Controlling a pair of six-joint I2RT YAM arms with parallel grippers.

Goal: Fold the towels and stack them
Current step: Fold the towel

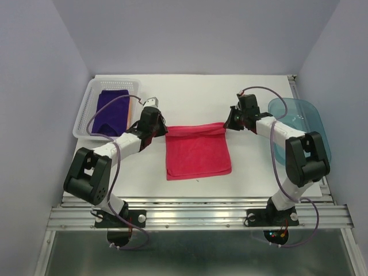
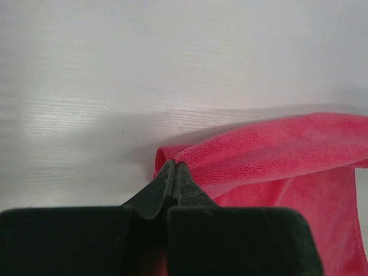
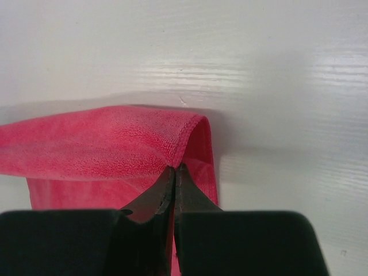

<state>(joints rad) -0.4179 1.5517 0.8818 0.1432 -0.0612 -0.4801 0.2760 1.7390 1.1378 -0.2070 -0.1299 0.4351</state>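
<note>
Right wrist shows fleecy pink-red towel [image 3: 115,144], its hemmed corner folded over.

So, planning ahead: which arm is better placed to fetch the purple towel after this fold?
Left, probably: left gripper, shut on the pink towel, is beside the basket holding the purple towel; right gripper is farther.

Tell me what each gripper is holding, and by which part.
Both hold the pink-red towel: the left gripper pinches its far left corner, the right gripper its far right corner.
</note>
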